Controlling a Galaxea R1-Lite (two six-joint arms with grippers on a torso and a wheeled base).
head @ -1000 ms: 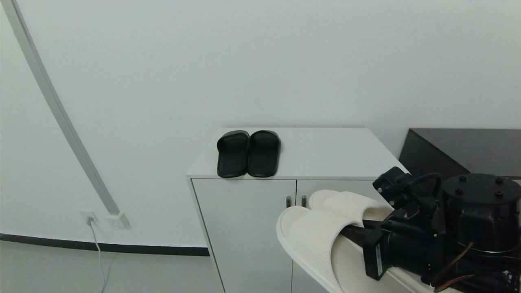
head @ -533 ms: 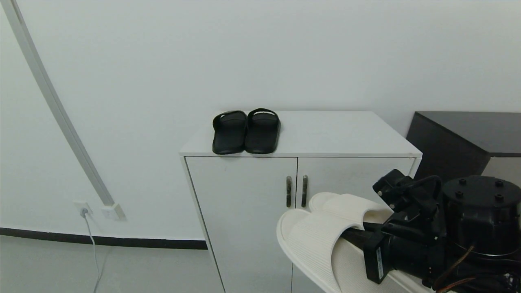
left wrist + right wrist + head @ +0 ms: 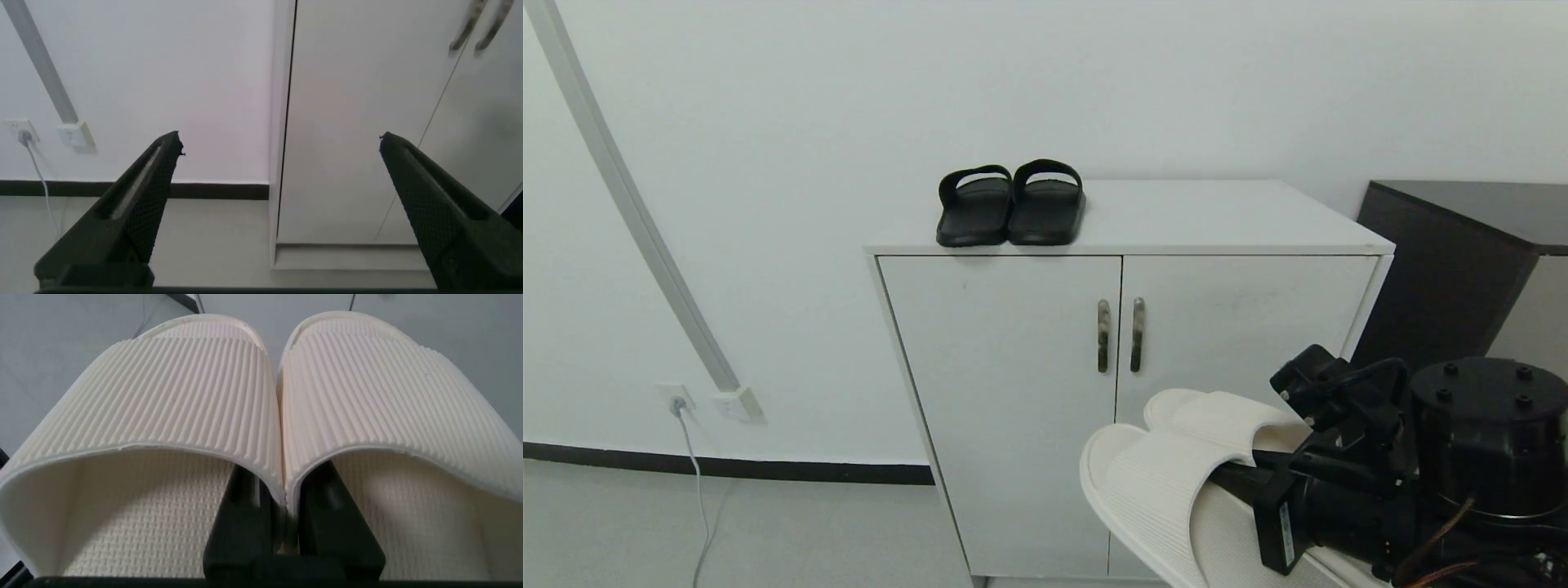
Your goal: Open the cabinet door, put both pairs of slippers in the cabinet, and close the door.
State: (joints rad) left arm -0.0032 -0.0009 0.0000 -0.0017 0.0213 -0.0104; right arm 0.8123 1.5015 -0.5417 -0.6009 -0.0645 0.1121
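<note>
A white two-door cabinet (image 3: pixel 1013 392) stands against the wall with both doors closed and two metal handles (image 3: pixel 1119 335) at the middle seam. A pair of black slippers (image 3: pixel 1011 202) rests on its top, toward the left. My right gripper (image 3: pixel 1241 469) is low in front of the right door, shut on a pair of white ribbed slippers (image 3: pixel 1168 474); its fingers (image 3: pixel 270 510) pinch the inner walls of both white slippers (image 3: pixel 270 416) together. My left gripper (image 3: pixel 278 163) is open, with the cabinet's left door (image 3: pixel 368 122) beyond it.
A dark cabinet (image 3: pixel 1454 253) adjoins the white one on the right. A grey conduit (image 3: pixel 629 204) runs down the wall to a socket (image 3: pixel 674 400) with a cable, left of the cabinet. Grey floor (image 3: pixel 727 531) lies open to the left.
The head view has tilted or dropped, so the cabinet sits higher in the picture and its door fronts and handles show more fully. The right gripper keeps its hold on the white slippers.
</note>
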